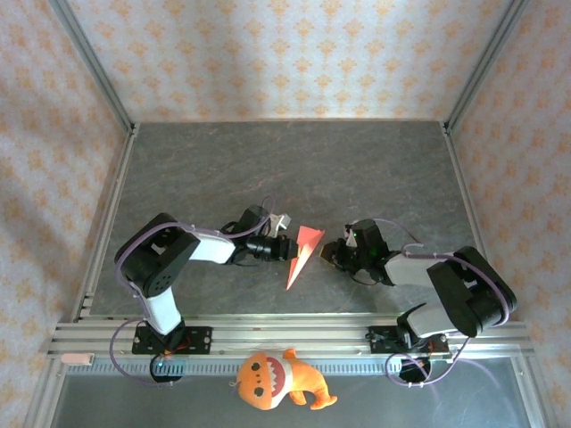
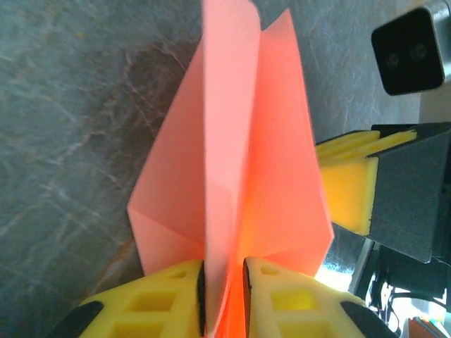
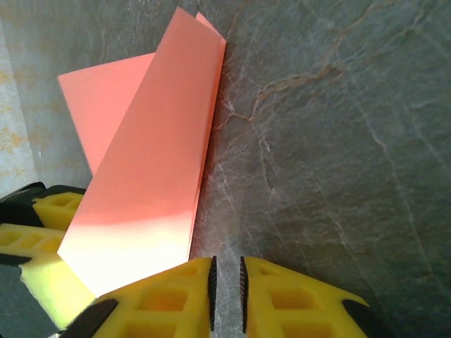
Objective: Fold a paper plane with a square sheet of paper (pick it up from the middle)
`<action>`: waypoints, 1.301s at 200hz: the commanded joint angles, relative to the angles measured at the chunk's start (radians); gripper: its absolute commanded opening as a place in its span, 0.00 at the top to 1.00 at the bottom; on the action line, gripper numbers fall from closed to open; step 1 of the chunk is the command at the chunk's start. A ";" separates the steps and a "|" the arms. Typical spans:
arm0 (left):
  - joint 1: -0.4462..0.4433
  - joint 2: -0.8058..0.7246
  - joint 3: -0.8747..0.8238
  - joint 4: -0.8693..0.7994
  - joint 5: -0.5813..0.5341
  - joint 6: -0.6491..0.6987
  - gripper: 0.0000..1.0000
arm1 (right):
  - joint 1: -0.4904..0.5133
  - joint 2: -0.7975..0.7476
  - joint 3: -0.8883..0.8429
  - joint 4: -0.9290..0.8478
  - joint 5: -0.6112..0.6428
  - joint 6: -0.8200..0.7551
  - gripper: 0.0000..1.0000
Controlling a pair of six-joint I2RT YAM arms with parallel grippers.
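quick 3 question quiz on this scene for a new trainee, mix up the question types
1. True or false: the left hand is pinching the paper plane.
2. What lies nearest the bottom edge of the overhead view? A) orange plush toy B) scissors C) ruler
3. Fill in: between the fingers of the right hand there is ____.

Key: 1 false; 2 A; 3 nothing, the plane lies just beside them.
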 commanded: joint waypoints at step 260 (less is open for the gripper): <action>-0.148 -0.258 0.095 -0.431 -0.639 0.076 0.98 | 0.168 0.153 0.248 0.023 0.096 0.173 0.66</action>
